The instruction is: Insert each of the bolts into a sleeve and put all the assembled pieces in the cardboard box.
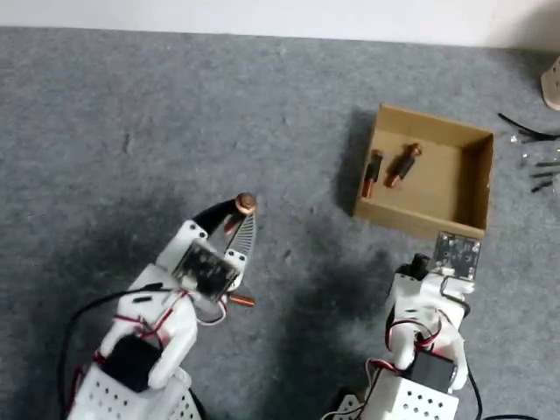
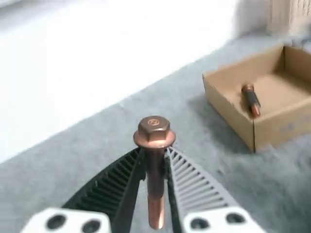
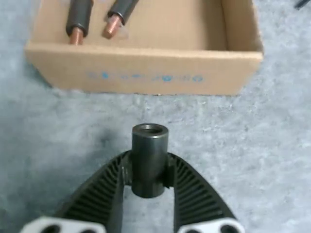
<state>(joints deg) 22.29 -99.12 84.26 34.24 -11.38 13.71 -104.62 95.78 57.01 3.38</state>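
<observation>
Pinched by its shank in the left gripper (image 2: 155, 155): copper-coloured hex-flange bolt (image 2: 154, 132). Clamped mid-length in the right gripper (image 3: 149, 167): dark cylindrical steel sleeve (image 3: 149, 143), bore outward. Likely rigid, dense, slippery; hold firmly mid-body. Beyond, brown cardboard box (image 3: 146, 73) holding 2 assembled pieces (image 3: 78, 17).

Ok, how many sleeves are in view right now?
3. One sleeve and a second sleeve lie in the cardboard box. The third sleeve is clamped in the right pincer. Others may be hidden.
</observation>
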